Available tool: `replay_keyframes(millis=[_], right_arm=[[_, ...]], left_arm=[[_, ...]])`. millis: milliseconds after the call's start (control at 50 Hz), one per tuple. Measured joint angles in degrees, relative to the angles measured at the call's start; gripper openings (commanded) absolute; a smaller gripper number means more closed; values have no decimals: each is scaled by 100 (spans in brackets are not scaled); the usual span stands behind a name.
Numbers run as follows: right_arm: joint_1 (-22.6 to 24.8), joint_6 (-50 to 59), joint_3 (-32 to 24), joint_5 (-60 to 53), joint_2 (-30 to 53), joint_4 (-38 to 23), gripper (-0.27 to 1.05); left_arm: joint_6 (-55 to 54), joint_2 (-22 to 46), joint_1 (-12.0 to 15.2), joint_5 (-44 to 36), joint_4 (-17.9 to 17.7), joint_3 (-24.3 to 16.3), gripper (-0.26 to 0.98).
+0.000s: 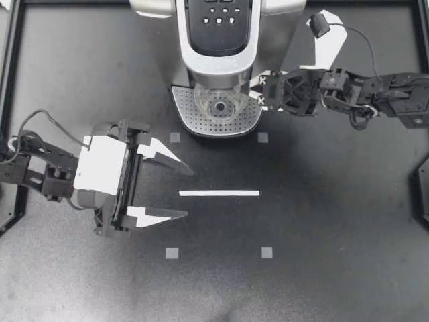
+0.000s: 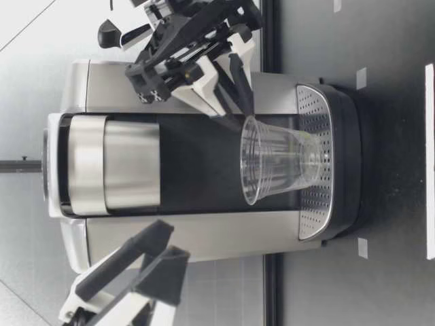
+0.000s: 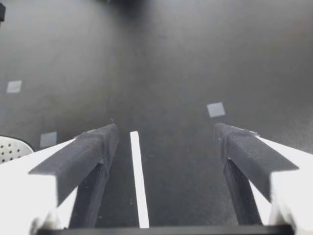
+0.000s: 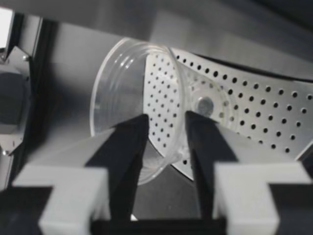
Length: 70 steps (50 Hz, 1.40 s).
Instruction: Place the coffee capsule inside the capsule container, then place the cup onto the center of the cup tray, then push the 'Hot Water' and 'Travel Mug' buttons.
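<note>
Cup [image 1: 219,104], clear plastic, stands mouth up on the perforated cup tray [image 1: 184,111] at the foot of the coffee machine [image 1: 218,50], upper centre of the top view. Nearest, across the lower part of that frame, the counter [image 1: 322,268] is a matt black sheet marked by two small grey squares [image 1: 172,253] at lower centre. Just above them, at the left of the frame, my left gripper [image 1: 190,192] hangs over the counter with its fingers spread wide. Its wrist view shows the dark surface beneath and a white strip [image 1: 219,193] running between them, closer to one finger. In the top view that strip lies flat at mid-frame, one end just ahead of the gripper's tips. Two more grey squares flank the front of the tray. Reaching in from the upper right, my right gripper [image 1: 257,92] is at the cup's rim, its fingers a narrow gap apart. In its wrist view the cup's wall passes between them, close to one finger, and they are not clamped on it. Beyond, at the top edge, the machine's dark panel carries its round buttons [image 1: 219,17]. A black frame [image 1: 15,80] borders the counter at left and right, and the low view shows a pale wall [image 2: 20,88] behind the machine.
</note>
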Motion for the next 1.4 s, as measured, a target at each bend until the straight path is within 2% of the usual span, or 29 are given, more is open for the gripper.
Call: replay_keyframes(millis=[260, 640, 740, 880, 1020, 1100, 1240, 1400], right_arm=[[0, -9, 62, 9, -70, -9, 45], [9, -26, 958, 18, -1099, -105, 45], [123, -123, 1230, 18, -1345, -633, 45], [475, -369, 1406, 97, -1521, -1688, 45], [993, -650, 1433, 272, -1617, -2874, 45], [1301, -773, 1415, 334, -1661, -3340, 45], [1608, -853, 1301, 369, -1775, -3709, 44], [1688, -905, 1160, 369, -2101, -3867, 44]], left_arm=[[0, -18, 9, 0, -105, 62, 70], [0, -325, 0, 18, -220, 264, 70], [0, -343, 0, 26, -308, 316, 70], [0, -325, 26, 26, -642, 360, 70], [-9, -272, 62, 35, -835, 387, 70], [-9, -255, 62, 35, -870, 387, 68], [-9, -246, 70, 35, -888, 369, 61], [0, -246, 70, 44, -888, 290, 57]])
